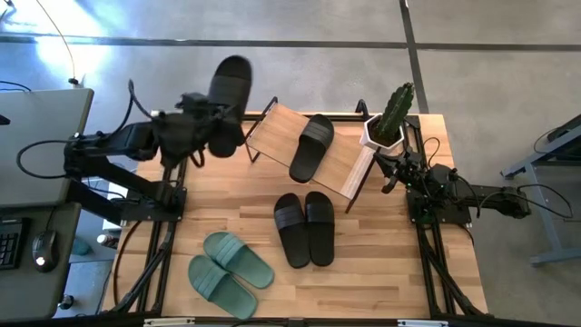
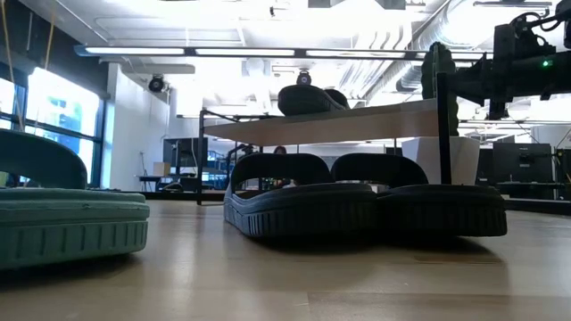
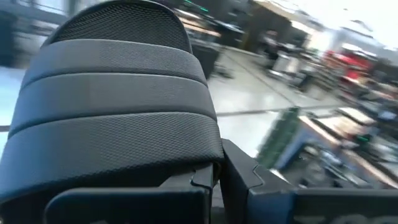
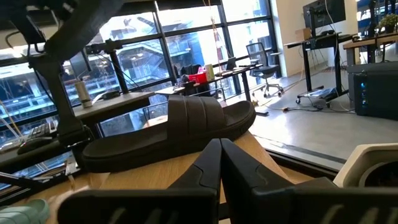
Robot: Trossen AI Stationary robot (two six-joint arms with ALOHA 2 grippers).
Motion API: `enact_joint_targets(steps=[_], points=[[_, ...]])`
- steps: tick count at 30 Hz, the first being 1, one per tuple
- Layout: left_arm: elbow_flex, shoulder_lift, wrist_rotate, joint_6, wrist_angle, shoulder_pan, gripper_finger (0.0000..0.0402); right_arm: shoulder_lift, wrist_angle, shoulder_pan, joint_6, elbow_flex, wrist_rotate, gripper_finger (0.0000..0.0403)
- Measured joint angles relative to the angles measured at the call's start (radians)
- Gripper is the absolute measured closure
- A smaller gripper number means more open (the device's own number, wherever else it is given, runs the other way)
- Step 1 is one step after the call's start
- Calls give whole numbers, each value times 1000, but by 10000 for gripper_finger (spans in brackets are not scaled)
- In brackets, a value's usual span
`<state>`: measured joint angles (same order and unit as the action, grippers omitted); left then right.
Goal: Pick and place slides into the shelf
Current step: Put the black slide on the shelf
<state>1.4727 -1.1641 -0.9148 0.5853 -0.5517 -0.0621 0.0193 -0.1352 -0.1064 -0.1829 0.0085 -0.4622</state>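
A black slide (image 3: pixel 118 106) fills the left wrist view, gripped in the left claw (image 1: pixel 218 113) beside the shelf (image 1: pixel 277 127); the right claw (image 4: pixel 219 163) is closed beside it.

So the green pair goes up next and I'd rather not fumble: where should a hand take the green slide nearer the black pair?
Probably the wide strap of the green slide, from straight above: it lies sole down, strap arched clear of the footbed.

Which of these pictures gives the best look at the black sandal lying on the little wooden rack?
The right wrist view: the black slide on the shelf fills it, seen side-on. The high view shows it from above, small; the low view only a sliver; the left wrist view misses it.
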Motion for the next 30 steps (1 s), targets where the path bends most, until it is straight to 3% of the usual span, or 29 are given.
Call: enact_joint_targets(steps=[9,15,21,30], points=[[0,-98,457,-8,92,-270,401,0,-2,0,-1,0,0,402],[0,-262,642,-5,169,-356,401,0,0,0,-80,0,-2,402],[0,-383,702,-2,182,-371,401,0,4,0,-79,0,-9,402],[0,-459,644,22,142,-370,401,0,13,0,-79,0,-18,402]])
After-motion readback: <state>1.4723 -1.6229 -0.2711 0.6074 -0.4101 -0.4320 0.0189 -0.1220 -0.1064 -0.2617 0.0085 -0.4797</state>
